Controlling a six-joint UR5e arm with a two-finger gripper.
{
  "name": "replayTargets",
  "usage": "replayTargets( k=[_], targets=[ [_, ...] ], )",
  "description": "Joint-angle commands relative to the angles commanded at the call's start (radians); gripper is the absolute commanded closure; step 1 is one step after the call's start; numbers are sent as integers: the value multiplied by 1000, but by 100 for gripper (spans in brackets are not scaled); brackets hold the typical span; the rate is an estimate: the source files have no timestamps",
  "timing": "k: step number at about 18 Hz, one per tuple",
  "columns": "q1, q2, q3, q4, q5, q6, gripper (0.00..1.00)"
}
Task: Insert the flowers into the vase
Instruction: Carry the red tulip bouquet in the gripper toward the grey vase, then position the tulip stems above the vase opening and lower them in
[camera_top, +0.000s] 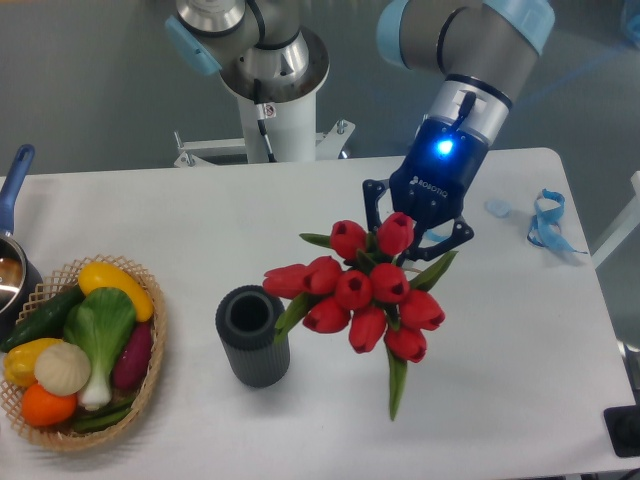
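Note:
The flowers (365, 295), a bunch of red tulips with green leaves, hang above the table right of centre. My gripper (412, 232) is shut on the flowers from behind, its fingertips hidden by the blooms. The vase (252, 335), a dark grey ribbed cylinder with an open round mouth, stands upright to the left of the bunch. The leftmost tulip and a leaf reach close to the vase's right rim. The stems' lower ends are hidden.
A wicker basket (150, 375) of toy vegetables sits at the left front. A pot with a blue handle (14, 180) is at the left edge. A blue strap (548, 222) and a small clear object (497, 207) lie at the right rear.

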Motion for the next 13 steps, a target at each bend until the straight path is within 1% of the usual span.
replayTargets(
  k=[2,6,8,10,11,13],
  targets=[
    [-6,-9,-3,26,-109,0,100],
    [-20,-26,-18,28,-273,5,100],
    [-35,-29,-43,28,-321,5,100],
    [-57,-31,-58,28,-333,14,100],
    [-63,-31,-61,28,-359,17,100],
    [-65,-37,-87,28,-454,18,100]
  ],
)
